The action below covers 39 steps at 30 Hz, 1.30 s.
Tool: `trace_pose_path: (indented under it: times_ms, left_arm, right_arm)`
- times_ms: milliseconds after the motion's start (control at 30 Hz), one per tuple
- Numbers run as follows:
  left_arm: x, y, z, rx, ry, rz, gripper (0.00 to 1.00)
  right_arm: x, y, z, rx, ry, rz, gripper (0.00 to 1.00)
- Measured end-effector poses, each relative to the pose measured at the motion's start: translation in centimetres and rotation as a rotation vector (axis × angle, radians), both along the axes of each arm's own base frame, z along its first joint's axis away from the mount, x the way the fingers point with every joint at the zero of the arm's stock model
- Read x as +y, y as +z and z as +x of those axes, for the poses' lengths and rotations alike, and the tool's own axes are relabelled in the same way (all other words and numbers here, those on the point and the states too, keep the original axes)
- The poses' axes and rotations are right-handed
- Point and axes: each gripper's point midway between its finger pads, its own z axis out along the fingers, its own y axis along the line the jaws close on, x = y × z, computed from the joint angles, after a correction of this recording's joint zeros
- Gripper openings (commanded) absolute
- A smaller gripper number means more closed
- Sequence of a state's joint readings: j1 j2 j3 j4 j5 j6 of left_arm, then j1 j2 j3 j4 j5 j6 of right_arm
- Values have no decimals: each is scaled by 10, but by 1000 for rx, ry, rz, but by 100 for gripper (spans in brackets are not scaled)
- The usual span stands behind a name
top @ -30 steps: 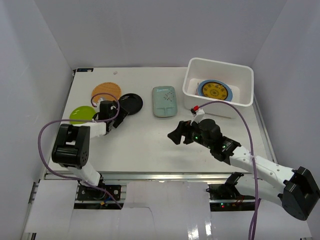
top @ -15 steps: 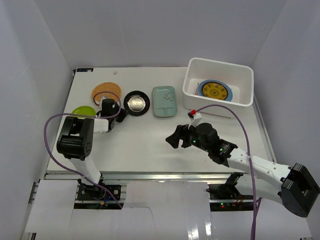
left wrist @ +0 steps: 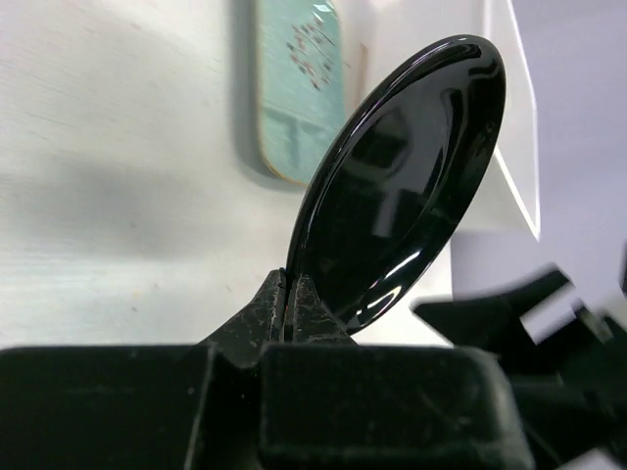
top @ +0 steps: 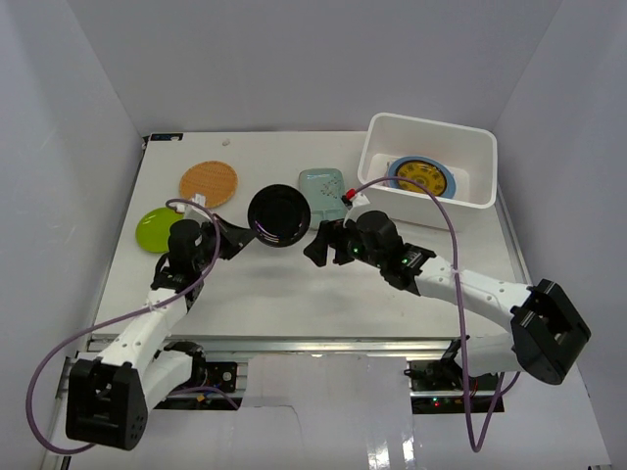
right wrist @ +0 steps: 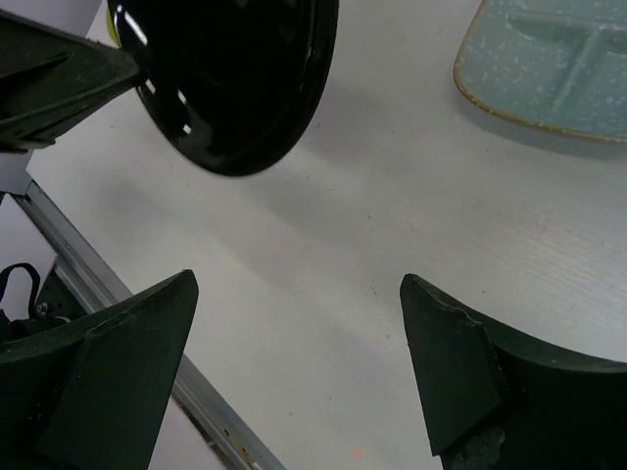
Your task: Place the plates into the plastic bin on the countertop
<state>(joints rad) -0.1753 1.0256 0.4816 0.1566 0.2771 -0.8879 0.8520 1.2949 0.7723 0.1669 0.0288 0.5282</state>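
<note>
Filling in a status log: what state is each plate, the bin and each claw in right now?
black plate: lifted, tilted, rim pinched.
left claw: shut on the black plate.
right claw: open, empty.
orange-brown plate: flat on the countertop.
lime green plate: flat on the countertop.
teal plate: flat on the countertop.
plastic bin: upright, blue plate inside.

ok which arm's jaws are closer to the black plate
Left. The left arm has its jaws shut on the rim of the black plate; the right arm holds its jaws open just right of it, not touching.
</note>
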Motion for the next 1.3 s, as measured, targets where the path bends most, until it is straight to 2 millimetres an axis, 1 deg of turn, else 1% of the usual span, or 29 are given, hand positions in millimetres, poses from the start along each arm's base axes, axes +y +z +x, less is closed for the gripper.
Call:
trace_pose_path:
  times_ms: [67,133,233,267,333,367,400,433,467,500,533,567,600,633,667,700,733,767,833,933,967,1033,1067,1133,1167,1200,1267,1300]
  left_arm:
    - [-7,12,-14,-27,-67,-4,0]
    - [-14,16,-27,-33,-132,-7,0]
    - [-22,13,-43,-10,-214,-7,0]
    - [-25,11,-48,3,-241,-9,0]
    - [-30,9,-56,20,-288,-16,0]
    - [-32,9,-59,23,-309,-19,0]
    - [-33,10,-62,22,-325,-21,0]
    - [-34,12,-65,19,-339,-23,3]
    - [-35,15,-67,12,-349,-21,6]
    - [-35,19,-68,-1,-357,-18,10]
    - [-35,23,-67,-12,-360,-15,12]
    - [-35,25,-67,-15,-361,-10,16]
    - [-35,26,-66,-19,-360,-11,33]
    - [-36,30,-65,-29,-367,-11,45]
    - [-37,33,-65,-37,-376,-10,55]
    - [-38,37,-65,-45,-381,-9,62]
    - [-37,40,-63,-50,-377,-6,72]
    - [-36,42,-61,-49,-366,2,75]
    - [-31,44,-55,-42,-322,27,82]
    - [-15,38,-43,-14,-211,75,90]
    - [-7,35,-38,-1,-153,97,92]
    - [10,28,-30,29,-37,126,94]
    - [18,26,-26,40,20,138,95]
    - [39,22,-18,58,146,165,98]
    - [50,19,-15,70,210,178,98]
    - [64,16,-12,84,280,196,98]
    - [89,9,-8,111,402,227,98]
    - [102,6,-6,127,459,239,98]
  right_arm:
    - [3,1,5,7,5,4,90]
    - [3,1,7,16,8,9,90]
    - [5,4,7,27,19,31,94]
    - [5,6,8,27,22,40,99]
    - [6,9,9,26,23,53,85]
    - [5,10,11,27,20,58,55]
    - [5,11,12,27,18,62,41]
    - [4,13,14,32,9,73,30]
    - [3,15,17,32,3,82,14]
    - [2,19,20,38,-4,100,8]
    - [1,22,23,40,-7,117,8]
    - [2,28,26,44,-4,142,8]
    - [2,35,27,39,4,160,8]
    - [1,40,30,34,8,170,8]
    - [-3,42,34,29,-3,174,8]
    - [-10,46,42,22,-27,179,8]
    - [-20,49,51,15,-58,182,8]
    - [-33,54,62,7,-97,187,8]
    - [-70,70,88,-25,-204,202,8]
    - [-144,109,129,-122,-412,218,8]
    - [-174,125,141,-169,-498,219,8]
    - [-220,149,158,-246,-638,200,8]
    - [-239,157,164,-277,-701,186,8]
    - [-268,159,175,-300,-795,149,8]
    - [-278,156,181,-297,-826,133,8]
    - [-287,148,190,-283,-854,114,8]
    - [-304,122,205,-227,-898,78,9]
    - [-311,106,211,-190,-915,61,11]
